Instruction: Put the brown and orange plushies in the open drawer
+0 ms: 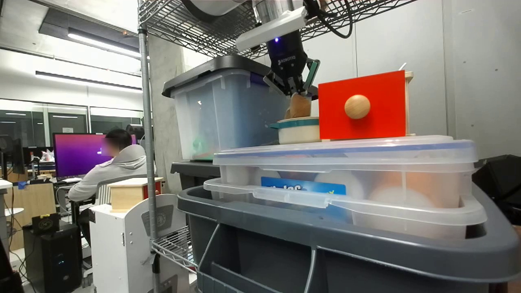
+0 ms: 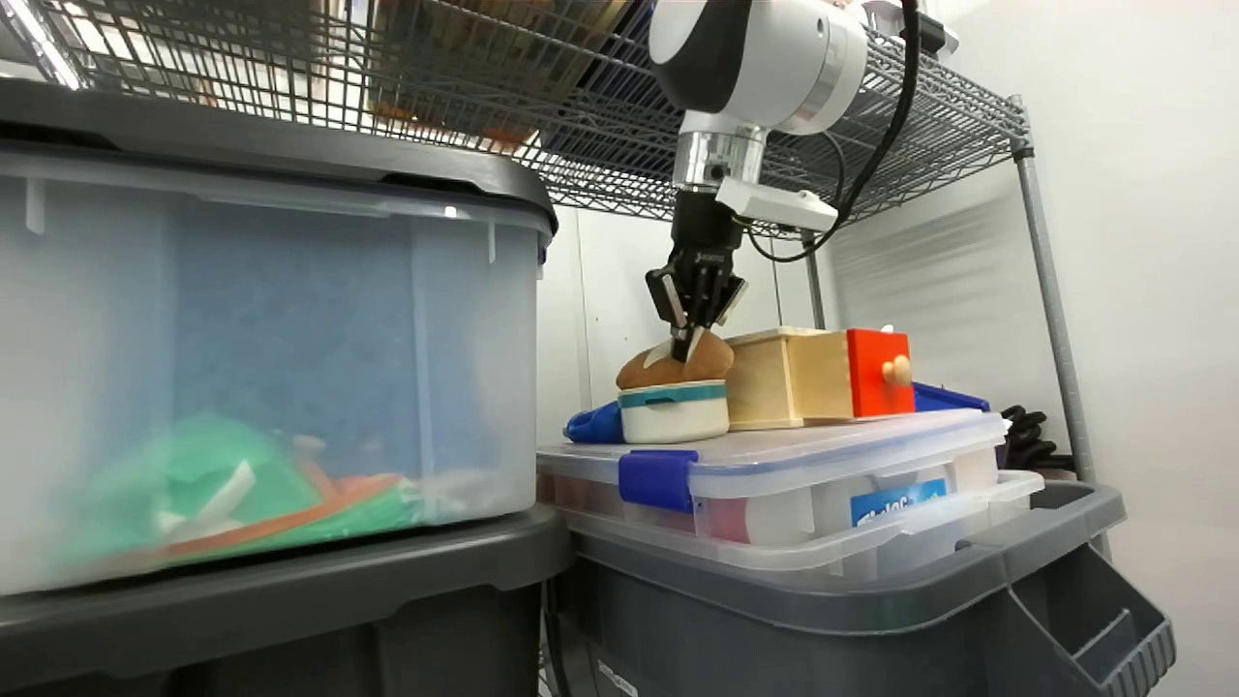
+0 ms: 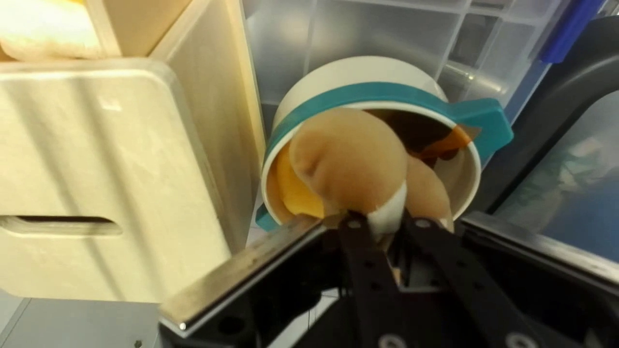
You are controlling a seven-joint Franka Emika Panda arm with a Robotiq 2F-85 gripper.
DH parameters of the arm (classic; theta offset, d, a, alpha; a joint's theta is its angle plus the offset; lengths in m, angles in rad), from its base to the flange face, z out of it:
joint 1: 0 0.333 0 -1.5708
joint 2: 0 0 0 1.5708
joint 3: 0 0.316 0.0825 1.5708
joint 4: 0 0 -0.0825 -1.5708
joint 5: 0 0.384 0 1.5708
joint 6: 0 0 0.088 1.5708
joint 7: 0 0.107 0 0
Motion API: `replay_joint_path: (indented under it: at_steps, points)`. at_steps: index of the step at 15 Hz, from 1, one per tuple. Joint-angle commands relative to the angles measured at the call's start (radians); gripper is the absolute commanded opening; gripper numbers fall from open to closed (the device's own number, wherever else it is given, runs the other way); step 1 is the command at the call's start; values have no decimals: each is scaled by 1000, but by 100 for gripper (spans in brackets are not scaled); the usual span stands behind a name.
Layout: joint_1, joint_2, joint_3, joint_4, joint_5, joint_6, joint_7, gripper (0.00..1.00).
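Pot [image 3: 372,72]: centre of the clock, hours as the wrist view shows them. It stands on a smooth-looking clear lid [image 3: 367,26], so a snag could slide or tip it.

Brown plushie [image 3: 350,150]: in the pot's mouth, bulging above the rim in both exterior views, with a further lobe toward four o'clock. That lobe could catch on the rim on the way up and drag the pot along.

Claw [image 3: 387,221]: at six o'clock, narrow, its tips pinching the brown toy by the white band. I judge the hold shallow, a mere fold; soft stuffing could squeeze out of it if the lift were brisk.

Wooden box [image 3: 96,179]: at nine o'clock, just beside the pot. Carried across too low, the toy would bump its wall and might be knocked from the tips.

Drawer [image 2: 871,387]: red-fronted, pulled out from that box, its inside toward ten o'clock. A pale item [image 3: 53,29] takes up room there; a toy let go on top of it could roll over the edge.

Orange plushie: perhaps the yellow-orange curve [image 3: 295,188] at eight o'clock in the pot, too much of it covered to be sure. If so, it could ride up with the brown one or be jammed deeper, since the two lie close.
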Motion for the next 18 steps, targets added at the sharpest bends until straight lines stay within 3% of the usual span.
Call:
replay_joint_path:
  at_steps: [1, 18]
  points:
    - [-13, -23, 4, 0, 20, -43, -16, 0]
    - [-44, -207, -35, -82, 89, -228, 50, 3]
